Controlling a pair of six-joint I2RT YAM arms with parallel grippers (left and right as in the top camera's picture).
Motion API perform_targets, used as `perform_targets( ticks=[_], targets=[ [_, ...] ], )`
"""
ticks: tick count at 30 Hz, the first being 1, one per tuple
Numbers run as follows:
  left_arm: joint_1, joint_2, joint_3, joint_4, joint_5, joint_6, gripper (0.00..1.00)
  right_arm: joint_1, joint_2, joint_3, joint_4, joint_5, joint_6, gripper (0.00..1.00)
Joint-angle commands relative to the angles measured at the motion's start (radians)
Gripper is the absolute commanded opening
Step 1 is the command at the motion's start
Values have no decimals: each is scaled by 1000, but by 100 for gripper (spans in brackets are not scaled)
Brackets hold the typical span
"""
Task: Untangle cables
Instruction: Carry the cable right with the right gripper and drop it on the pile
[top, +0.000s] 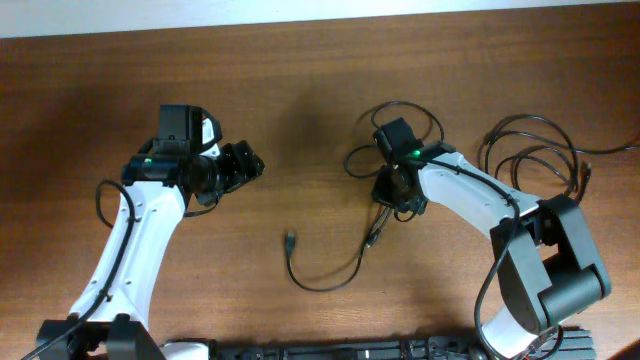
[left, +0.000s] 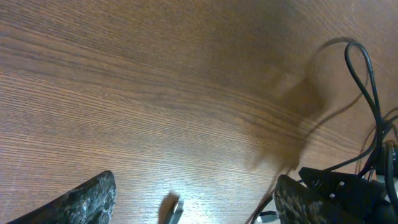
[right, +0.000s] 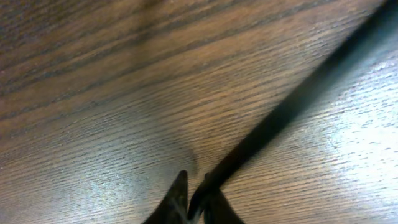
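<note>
Judging from how the cables (top: 372, 236) lie, you are near the end of the job. One strand is the trailing end of the cable at your right gripper: it runs from under the right arm's wrist down across the tabletop (top: 320, 60) in a shallow curve and ends in a small plug (top: 290, 240), lying on its own, clear of the rest. That part is still to be moved, with the rest of its cable.

Also left is the cluster of loops (top: 428, 112) around the right wrist, where several turns cross one another. A further loose coil (top: 535, 150) sits beside the right arm's elbow, and you cannot tell from above whether it joins the cluster or is separate.

Your right fingers (right: 177, 202) are pinched nearly together low on the tabletop, with a dark strand (right: 292, 106) running out from between their tips, so they look clamped on a cable. Your left fingers (left: 87, 199) are spread wide and hold nothing, hovering over bare wood well to the left of the tangle. You will probably not need that free hand, as the right one can lift the whole cable away alone.
</note>
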Motion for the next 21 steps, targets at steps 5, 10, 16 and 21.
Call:
perform_targets(
  ticks=[5,10,16,21],
  targets=[
    [2,-19,2,-2,-6,17,82,0,-23,19,0,-126,-83,4],
    [2,-19,2,-3,-7,18,82,-52,-135,143,-47,-123,-175,4],
    [2,-19,2,-9,-7,17,82,-311,-324,336,-93,-47,-321,4],
    [2,-19,2,-9,-7,17,82,-618,-441,412,-86,66,-395,4]
  ],
)
